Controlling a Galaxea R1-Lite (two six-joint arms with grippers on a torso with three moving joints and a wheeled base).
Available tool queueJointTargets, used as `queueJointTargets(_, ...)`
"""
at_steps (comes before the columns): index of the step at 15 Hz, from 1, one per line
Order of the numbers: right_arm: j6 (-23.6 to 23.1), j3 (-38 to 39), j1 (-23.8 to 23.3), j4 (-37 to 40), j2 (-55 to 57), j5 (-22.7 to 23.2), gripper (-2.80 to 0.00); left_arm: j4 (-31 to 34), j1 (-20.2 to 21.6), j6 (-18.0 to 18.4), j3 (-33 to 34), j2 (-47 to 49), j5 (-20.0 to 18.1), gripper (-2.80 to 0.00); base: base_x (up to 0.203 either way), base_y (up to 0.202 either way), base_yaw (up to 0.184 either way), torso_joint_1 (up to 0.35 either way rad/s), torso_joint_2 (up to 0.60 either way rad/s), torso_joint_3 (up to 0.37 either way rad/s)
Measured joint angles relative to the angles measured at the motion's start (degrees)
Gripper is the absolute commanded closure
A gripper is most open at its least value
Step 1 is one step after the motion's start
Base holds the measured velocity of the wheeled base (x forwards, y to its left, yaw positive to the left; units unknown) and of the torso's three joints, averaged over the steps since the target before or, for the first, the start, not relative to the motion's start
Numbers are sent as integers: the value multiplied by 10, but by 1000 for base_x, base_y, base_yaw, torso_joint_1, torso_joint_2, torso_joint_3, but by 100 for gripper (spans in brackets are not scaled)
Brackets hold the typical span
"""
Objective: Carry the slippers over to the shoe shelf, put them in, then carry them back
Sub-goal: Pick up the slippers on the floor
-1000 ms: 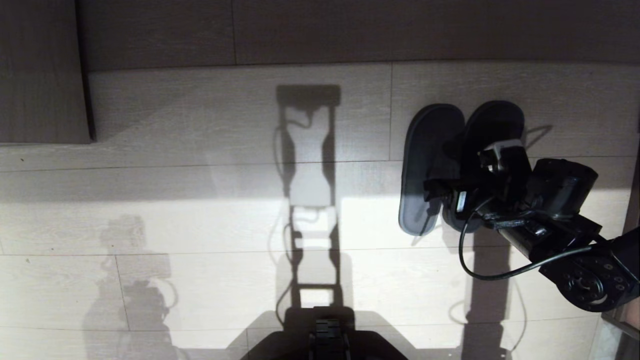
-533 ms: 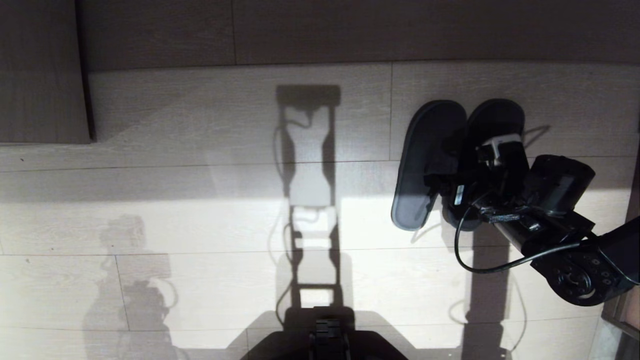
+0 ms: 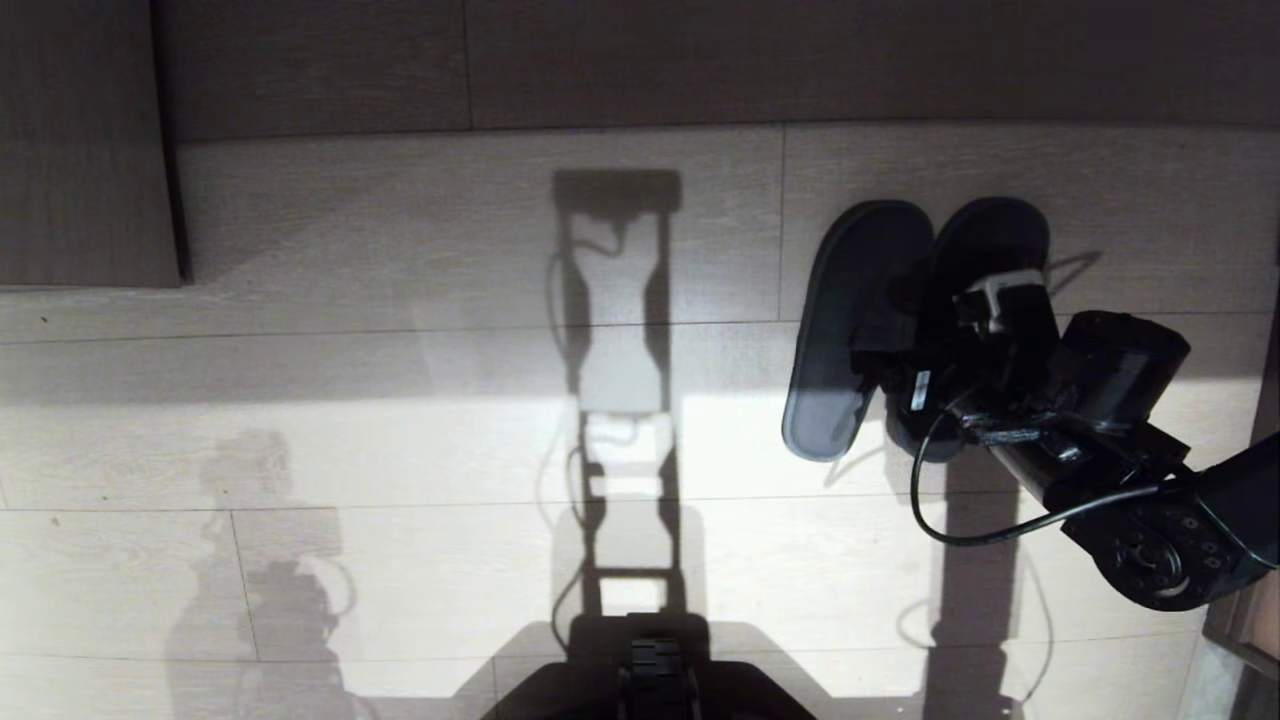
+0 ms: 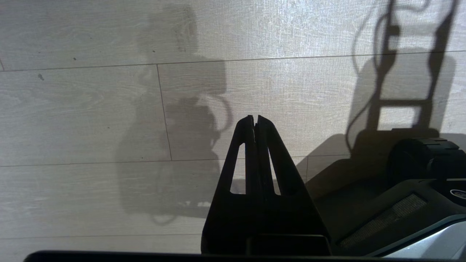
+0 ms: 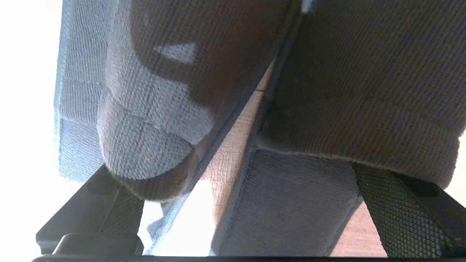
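The floor (image 3: 400,420) of pale wood planks fills most of the head view, and the slippers (image 3: 860,330) lie on it side by side at the right of the frame, touching along their inner edges, toes toward the top. No shoe shelf cubby can be made out in these pictures. The pair looks light and soft: flat soles that would likely bend, and broad woven straps that give the fingers a rough, non-slippery surface. The two straps taken together, where they meet, seem the best hold, since one squeeze there would lift both at once. The right gripper (image 3: 935,335) hangs just over those straps with its jaws spread wide; in the right wrist view its fingers (image 5: 393,207) flank the straps, one outside each, not yet clamped. The left gripper (image 4: 255,122), fingers pressed together and empty, hangs over bare floor.
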Motion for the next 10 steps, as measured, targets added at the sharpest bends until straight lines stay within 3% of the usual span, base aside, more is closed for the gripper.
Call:
queueJointTargets(3,-1,-10,0,-28,11,-1,-280,0,0,0,0,0,0,0,0,0,0,0,0,0)
queueJointTargets(4,-1,-13,0,-32,14,0,-149,0,0,0,0,0,0,0,0,0,0,0,0,0)
queueJointTargets(5,-2,-16,0,-32,17,0,0,0,0,0,0,0,0,0,0,0,0,0,0,0)
queueJointTargets(10,-6,-27,-1,-39,29,12,0,0,0,-1,0,0,0,0,0,0,0,0,0,0)
